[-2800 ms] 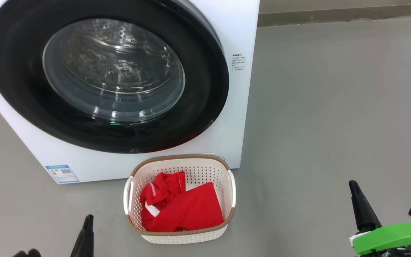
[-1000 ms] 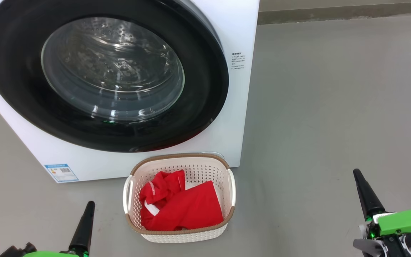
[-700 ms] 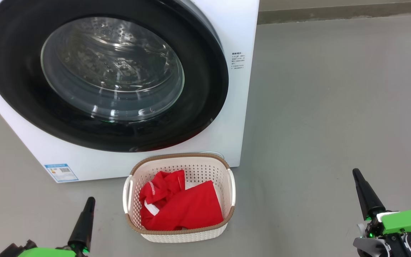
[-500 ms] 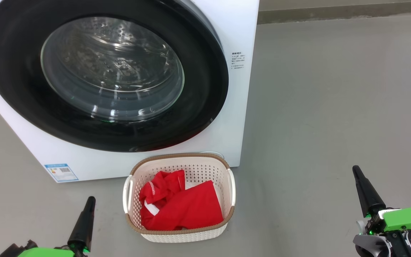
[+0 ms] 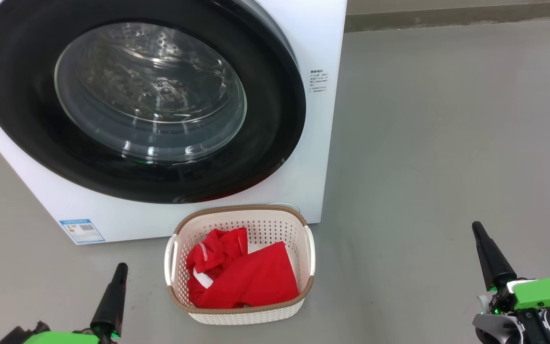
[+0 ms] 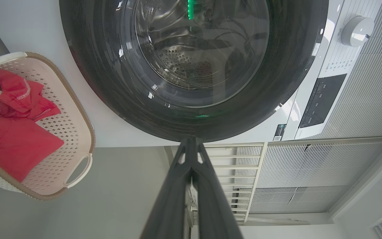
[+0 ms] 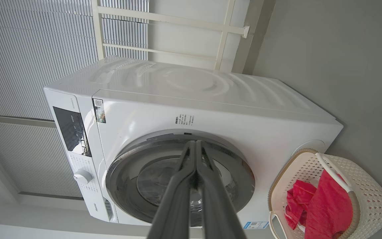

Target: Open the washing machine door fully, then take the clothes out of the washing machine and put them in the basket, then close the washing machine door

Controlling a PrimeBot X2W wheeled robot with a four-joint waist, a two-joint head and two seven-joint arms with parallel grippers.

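The white washing machine [image 5: 313, 38] fills the upper left of the head view, its black-rimmed glass door [image 5: 141, 95] lying flat against the front, closed. Through the glass I see only bare steel drum. Just in front stands the cream basket [image 5: 241, 215] with the red clothes [image 5: 246, 277] in it. My left gripper [image 5: 121, 267] is at the lower left, shut and empty, left of the basket. My right gripper [image 5: 476, 225] is at the lower right, shut and empty, well right of the basket. Both wrist views show fingers pressed together: the left gripper [image 6: 191, 139] and the right gripper [image 7: 196, 142].
Grey floor [image 5: 447, 143] spreads to the right of the machine. A slatted wall and pale railing [image 6: 230, 166] stand beside and behind the washer. The control panel and dial [image 6: 356, 26] sit at the machine's top.
Over the last second almost nothing has moved. Since the oldest frame both grippers have shifted a little and the camera has tilted slightly.
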